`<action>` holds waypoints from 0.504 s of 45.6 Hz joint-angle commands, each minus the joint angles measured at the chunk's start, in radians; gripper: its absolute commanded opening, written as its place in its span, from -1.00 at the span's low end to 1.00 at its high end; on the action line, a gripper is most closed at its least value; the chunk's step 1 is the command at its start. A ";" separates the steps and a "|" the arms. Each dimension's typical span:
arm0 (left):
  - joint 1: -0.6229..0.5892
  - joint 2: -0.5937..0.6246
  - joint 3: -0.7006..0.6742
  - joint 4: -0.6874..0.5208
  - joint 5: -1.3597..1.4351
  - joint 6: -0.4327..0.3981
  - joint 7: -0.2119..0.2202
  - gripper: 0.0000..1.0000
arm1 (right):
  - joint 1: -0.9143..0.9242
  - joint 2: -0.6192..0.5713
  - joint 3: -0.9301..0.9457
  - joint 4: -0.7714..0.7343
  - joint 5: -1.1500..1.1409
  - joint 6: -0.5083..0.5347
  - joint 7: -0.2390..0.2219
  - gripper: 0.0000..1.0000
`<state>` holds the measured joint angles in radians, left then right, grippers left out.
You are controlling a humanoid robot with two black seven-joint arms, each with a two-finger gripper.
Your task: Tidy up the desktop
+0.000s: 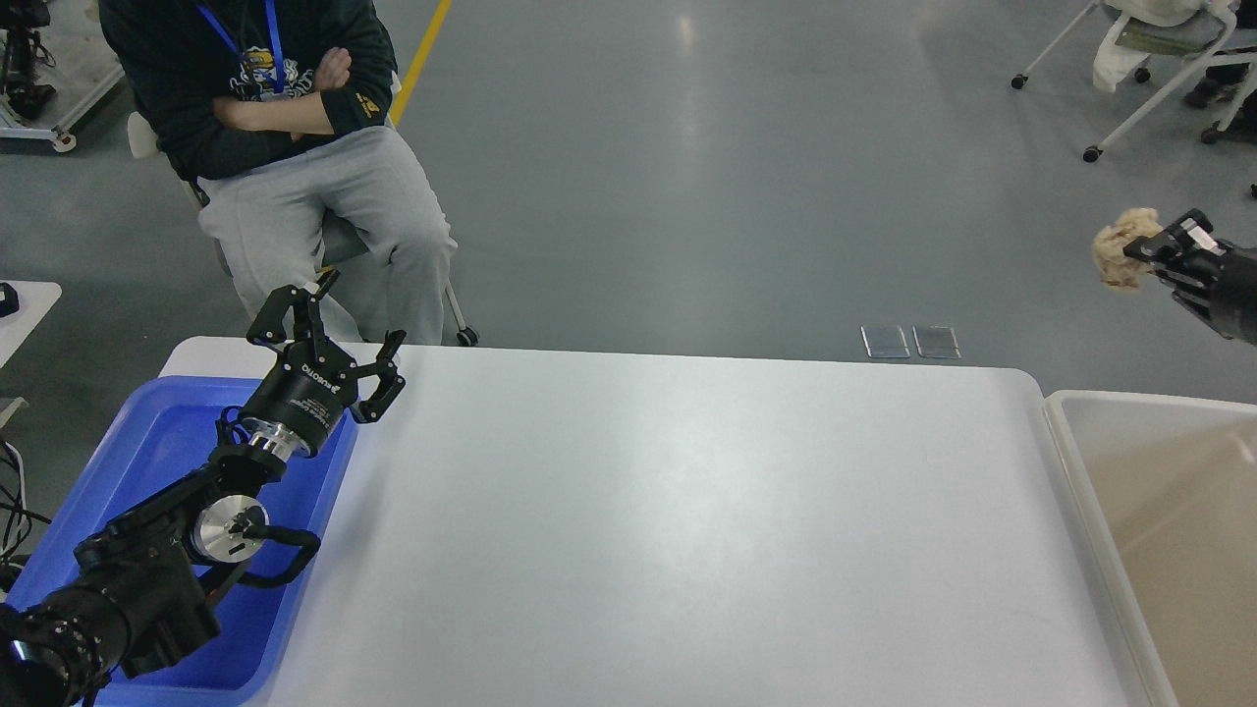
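The desktop (668,530) is a wide white tabletop with rounded corners and nothing lies on it. My right gripper (1139,250) is at the far right edge of the view, raised high above the far corner of the beige tub, and it is shut on a crumpled beige paper ball (1118,257). My left gripper (329,329) is open and empty, held above the far right corner of the blue tray (128,462).
A beige-white tub (1159,511) stands against the table's right end. A seated person (285,147) is behind the table's far left corner. A wheeled chair frame (1149,69) stands far right on the grey floor.
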<state>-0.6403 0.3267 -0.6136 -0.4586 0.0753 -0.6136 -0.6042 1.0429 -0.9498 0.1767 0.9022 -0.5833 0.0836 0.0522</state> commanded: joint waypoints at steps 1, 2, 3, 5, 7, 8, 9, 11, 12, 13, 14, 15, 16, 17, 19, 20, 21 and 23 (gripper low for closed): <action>0.001 0.000 0.000 0.000 0.000 0.000 0.000 1.00 | -0.083 0.068 -0.003 -0.314 0.101 0.007 -0.005 -0.80; 0.001 0.000 0.000 0.000 0.000 0.000 0.000 1.00 | -0.092 0.080 -0.003 -0.337 0.115 0.005 -0.005 -0.80; 0.001 0.000 0.000 0.000 0.000 0.000 0.000 1.00 | -0.099 0.091 -0.003 -0.361 0.132 0.002 -0.005 -0.80; 0.001 0.000 0.000 0.000 0.000 0.000 0.000 1.00 | -0.119 0.117 -0.003 -0.407 0.167 -0.001 -0.005 -0.80; 0.001 0.000 0.000 0.000 0.000 0.000 0.000 1.00 | -0.138 0.143 -0.003 -0.456 0.203 -0.005 -0.006 -0.80; 0.001 0.000 0.000 0.000 0.000 0.000 0.000 1.00 | -0.150 0.161 -0.003 -0.485 0.220 -0.007 -0.006 -0.80; 0.001 0.000 0.000 0.000 0.000 0.000 0.000 1.00 | -0.159 0.177 -0.003 -0.514 0.235 -0.008 -0.006 -0.80; 0.001 0.000 0.000 0.000 0.000 0.000 0.000 1.00 | -0.179 0.218 -0.003 -0.581 0.263 -0.007 -0.006 -0.80; 0.001 0.000 0.000 0.000 0.000 0.000 0.000 1.00 | -0.188 0.239 -0.003 -0.614 0.275 -0.007 -0.006 -0.80; 0.001 0.000 0.000 0.000 0.000 0.000 0.000 1.00 | -0.198 0.262 -0.003 -0.644 0.284 -0.005 -0.006 -0.80; 0.001 0.000 0.000 0.000 0.000 0.000 0.000 1.00 | -0.208 0.282 -0.003 -0.673 0.295 -0.004 -0.006 -0.80; 0.001 0.000 0.000 0.000 0.000 0.000 0.000 1.00 | -0.219 0.301 -0.002 -0.699 0.304 -0.002 -0.006 -0.80; 0.001 0.000 0.000 0.000 0.000 0.000 0.000 1.00 | -0.228 0.318 0.000 -0.723 0.312 -0.002 -0.006 -0.80; 0.001 0.000 0.000 0.000 0.000 0.000 0.000 1.00 | -0.239 0.333 0.004 -0.744 0.318 -0.002 -0.006 -0.80; 0.001 0.000 0.000 0.000 0.000 0.000 0.000 1.00 | -0.259 0.359 0.013 -0.776 0.329 -0.008 -0.006 -0.80; 0.001 0.000 0.000 0.000 0.000 0.000 0.000 1.00 | -0.265 0.371 0.015 -0.790 0.335 -0.010 -0.006 -0.80; 0.001 0.000 0.000 0.000 0.000 0.000 0.000 1.00 | -0.273 0.385 0.015 -0.801 0.342 -0.010 -0.006 -0.80; 0.001 0.000 0.000 0.000 0.000 0.000 0.000 1.00 | -0.288 0.410 0.017 -0.828 0.358 -0.012 -0.006 -0.81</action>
<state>-0.6396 0.3267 -0.6136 -0.4586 0.0752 -0.6136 -0.6043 0.8506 -0.6949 0.1800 0.3039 -0.3263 0.0790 0.0467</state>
